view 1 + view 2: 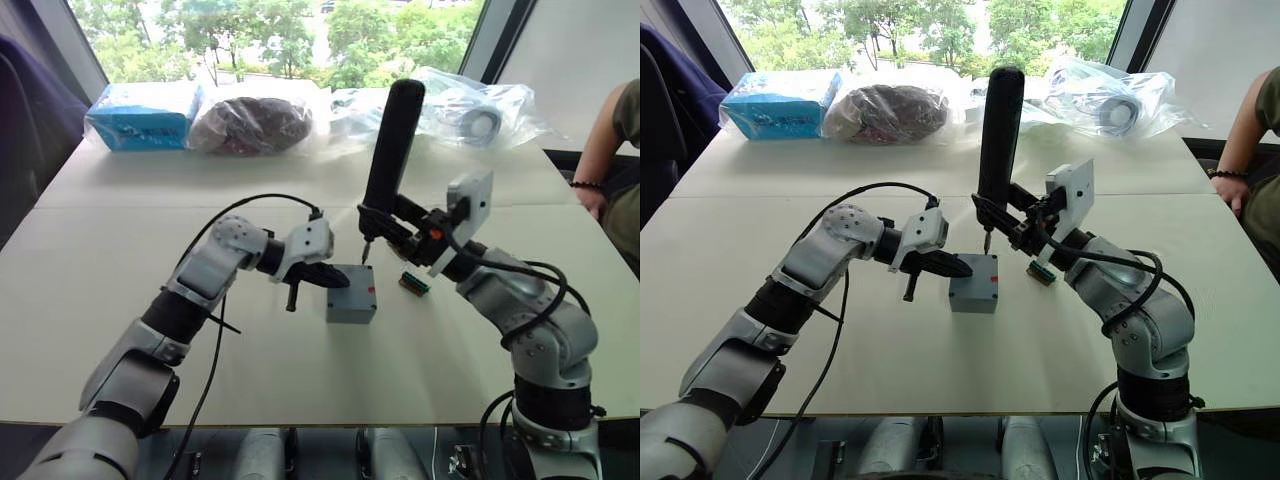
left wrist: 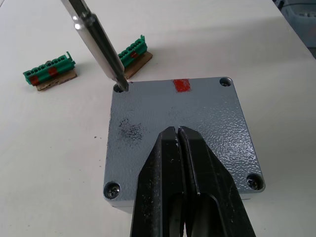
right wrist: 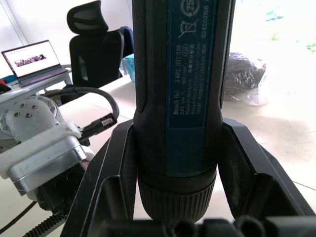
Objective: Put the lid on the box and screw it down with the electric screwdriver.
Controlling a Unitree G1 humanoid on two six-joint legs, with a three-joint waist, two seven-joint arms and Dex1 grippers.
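- Four corner holes show on the lid (image 2: 182, 133), which already sits on the box (image 1: 351, 296) near the middle of the surface (image 1: 300, 390). Screw heads are seated in the two corners nearest the left wrist camera; the far corner by the red mark (image 2: 181, 85) looks filled too, though I cannot be sure.
- Pressed together, the jaws of the left gripper (image 2: 177, 136) rest tip-down on the lid top, seemingly pinning it rather than pinching anything.
- Clamped around the thick body of the electric screwdriver (image 1: 391, 150), the jaws of the right gripper (image 3: 175, 163) hold it nearly upright, leaning slightly away. Its metal bit (image 2: 98, 42) hovers just beside the remaining far corner hole.
- Risk, as I judge it: the bit approaches at a slant, so if it spins before squaring up it could cam out and skate over the lid, or drive a screw crooked.
- Downward push on one corner could tip or slide the box if the left gripper eases off; it presses nearer the middle than the corner being worked.
- Two small green terminal blocks (image 2: 49, 70) lie just beyond the box; a slipping bit or a shoved box could knock them.
- A person's arm (image 1: 610, 130) rests at the far right edge, well apart from the work.
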